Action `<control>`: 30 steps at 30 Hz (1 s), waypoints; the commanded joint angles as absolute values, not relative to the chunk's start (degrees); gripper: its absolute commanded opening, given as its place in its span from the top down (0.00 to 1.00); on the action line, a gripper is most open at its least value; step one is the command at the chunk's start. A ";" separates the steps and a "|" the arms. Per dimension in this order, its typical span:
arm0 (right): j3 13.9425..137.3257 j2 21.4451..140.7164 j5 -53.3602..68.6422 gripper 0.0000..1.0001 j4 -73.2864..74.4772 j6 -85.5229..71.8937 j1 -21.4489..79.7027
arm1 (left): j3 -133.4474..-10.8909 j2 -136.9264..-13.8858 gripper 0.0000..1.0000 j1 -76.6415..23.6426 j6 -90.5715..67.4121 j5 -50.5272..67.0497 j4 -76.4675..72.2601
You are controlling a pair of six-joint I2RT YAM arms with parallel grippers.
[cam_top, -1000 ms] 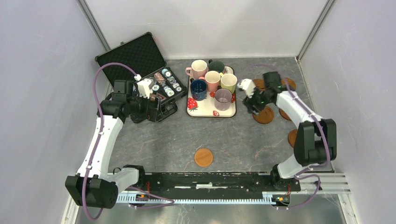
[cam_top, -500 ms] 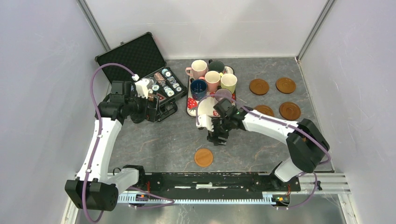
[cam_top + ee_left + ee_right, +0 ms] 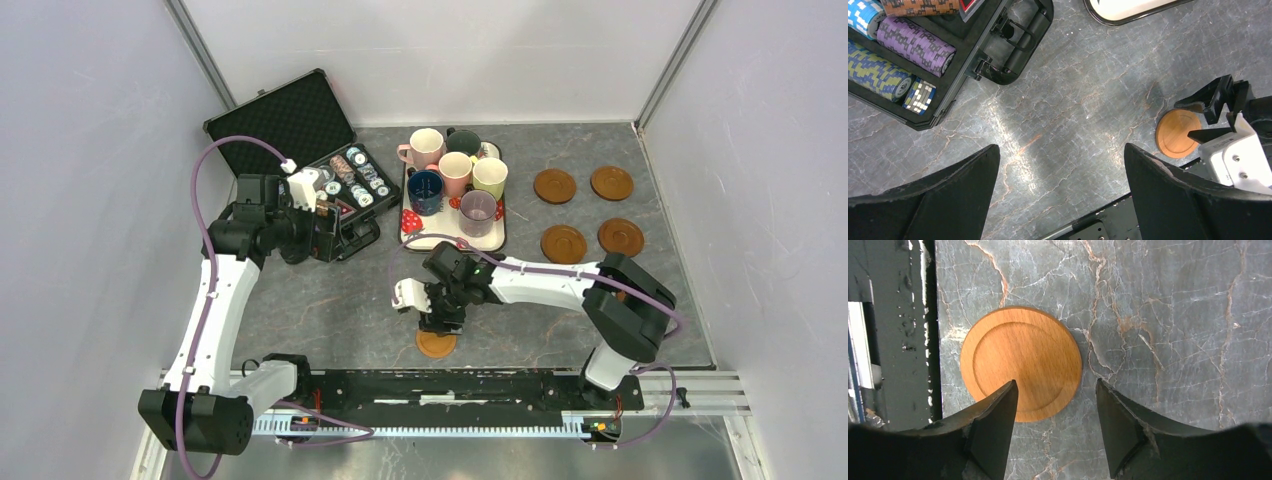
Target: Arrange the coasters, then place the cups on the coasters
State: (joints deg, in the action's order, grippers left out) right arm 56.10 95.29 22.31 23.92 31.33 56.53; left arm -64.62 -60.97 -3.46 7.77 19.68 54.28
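The right gripper point(image 3: 1054, 385) hangs open over a lone coaster point(image 3: 1020, 362) lying flat on the table point(image 3: 330, 300), well in front of the tray point(image 3: 440, 222). One finger point(image 3: 993, 420) overlaps the coaster's edge and the other point(image 3: 1118, 420) stands just beside it. I cannot tell whether they touch it. All six cups point(image 3: 455, 172) stand on the tray. Four more coasters point(image 3: 554, 185) lie in a square to the tray's right. Left of the tray, the left gripper point(image 3: 1060, 150) hovers wide open and empty beside the chip case point(image 3: 300, 130).
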 commanded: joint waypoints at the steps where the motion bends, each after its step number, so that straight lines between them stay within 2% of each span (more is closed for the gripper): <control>1: 54.83 96.67 19.62 0.36 20.69 30.13 57.13 | -65.57 -60.57 0.00 -3.12 6.11 20.54 53.17; 7: 53.08 96.67 16.53 0.48 22.42 31.95 56.26 | -65.39 -60.54 0.00 -3.09 6.33 20.57 53.17; 13: 48.36 93.51 18.87 0.56 27.12 35.55 48.16 | -65.27 -60.97 0.00 -3.08 6.55 20.82 53.18; 23: 39.42 84.89 16.58 0.58 34.24 47.08 28.12 | -65.04 -61.84 0.00 -3.10 6.83 21.75 52.91; 30: 36.92 83.92 17.14 0.58 36.19 54.24 14.12 | -64.69 -62.18 0.00 -3.11 7.18 22.32 52.52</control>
